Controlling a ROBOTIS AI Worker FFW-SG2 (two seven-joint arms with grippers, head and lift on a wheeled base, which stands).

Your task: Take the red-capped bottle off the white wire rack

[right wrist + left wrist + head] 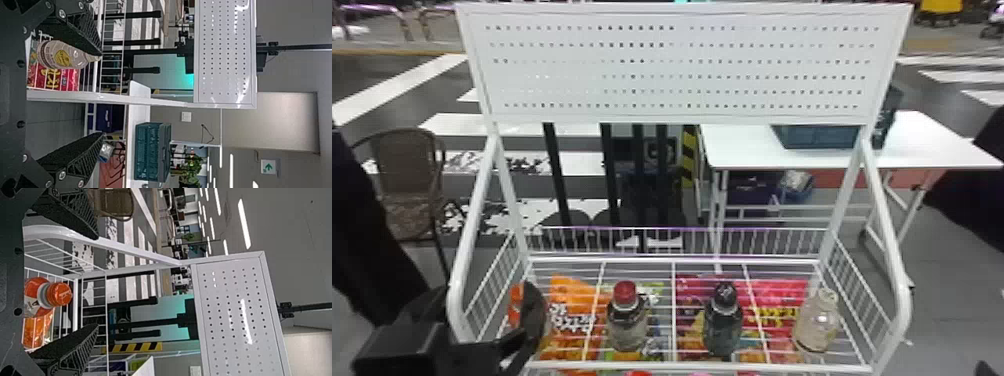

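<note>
The red-capped bottle [627, 327] stands upright inside the rack [453, 295], left of its middle, to the right of the left gripper [532, 320] and apart from it. That gripper, at the rack's left end, is released, its fingers spread wide, with an orange-capped bottle [59, 293] seen in the gap; whether they touch is impossible to tell. The right gripper [983, 369], outside the rack's right end, is also released and holds nothing. A dark bottle [723, 325] stands right of the rack's middle, a pale bottle [816, 325] near its right end.

The head view shows the red cap [625, 292] and snack bags [572, 320] through the rack's wires. The left wrist view reveals the orange-capped bottle's white neck and ceiling lights [244, 223] beyond the rack; the right wrist view picks out the pale bottle's yellow label [62, 58] and a green sign [268, 167] beyond the rack.
</note>
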